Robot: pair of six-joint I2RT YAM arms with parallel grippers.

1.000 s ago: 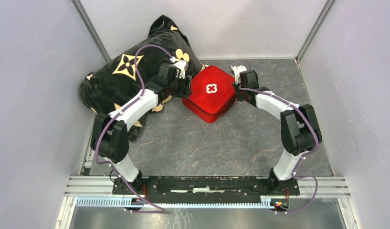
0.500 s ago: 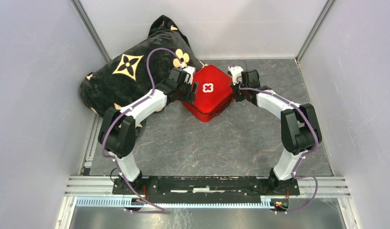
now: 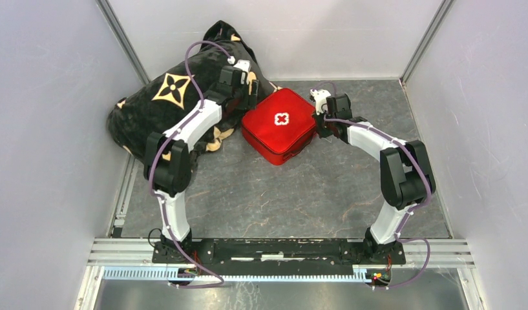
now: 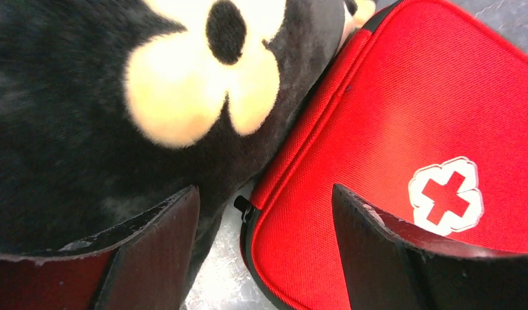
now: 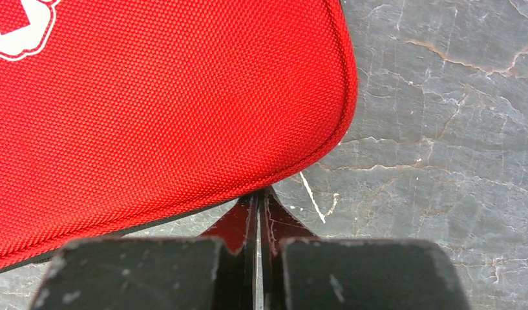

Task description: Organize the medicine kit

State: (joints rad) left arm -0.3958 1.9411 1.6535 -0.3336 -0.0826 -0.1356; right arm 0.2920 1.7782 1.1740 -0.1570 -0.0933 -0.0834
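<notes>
The medicine kit point(image 3: 278, 126) is a closed red case with a white cross, lying on the grey floor against the black pillow point(image 3: 164, 103). My left gripper point(image 3: 247, 97) hovers over the kit's left corner where it meets the pillow. In the left wrist view the left gripper point(image 4: 264, 213) is open, with the kit point(image 4: 403, 116) and its black zip pull point(image 4: 245, 208) between the fingers and nothing held. My right gripper point(image 3: 319, 123) is at the kit's right edge. In the right wrist view the right gripper point(image 5: 258, 197) is shut, its tips touching the kit's rim point(image 5: 151, 97).
The black pillow with gold flowers point(image 4: 86, 129) fills the back left corner and presses on the kit's left side. White walls close in the floor point(image 3: 280, 194) on three sides. Both arm bases sit on the rail point(image 3: 274, 250) at the near edge.
My left gripper has pulled back from over the kit's left side toward the pillow and opened wider. The kit has shifted slightly left. The right gripper has stayed put.
</notes>
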